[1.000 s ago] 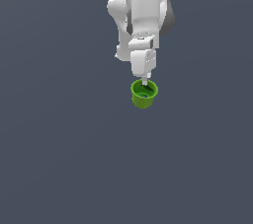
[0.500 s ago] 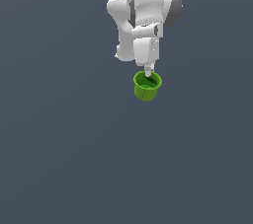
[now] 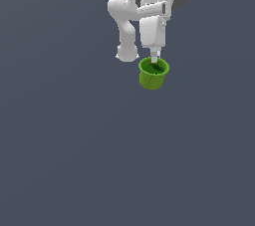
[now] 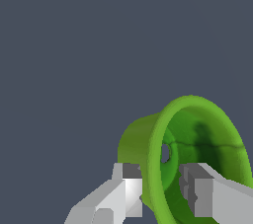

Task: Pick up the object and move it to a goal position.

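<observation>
The object, a small bright green cup [image 3: 153,75], hangs upright under the white arm near the top of the exterior view. My gripper [image 3: 155,60] comes down onto its rim from above. In the wrist view the cup [image 4: 136,139] has a darker green inside, and its wall runs between my two fingers. One finger [image 4: 126,188] is outside the wall and the other finger [image 4: 200,191] is inside the cup. The gripper [image 4: 160,191] is shut on that wall.
A plain dark grey surface [image 3: 74,160] fills both views, with no other object showing on it. The white arm's links [image 3: 127,16] sit above the cup and toward the exterior view's left of it.
The arm has carried the cup upward in the exterior view and slightly toward that view's right. The grip on the cup's wall is unchanged.
</observation>
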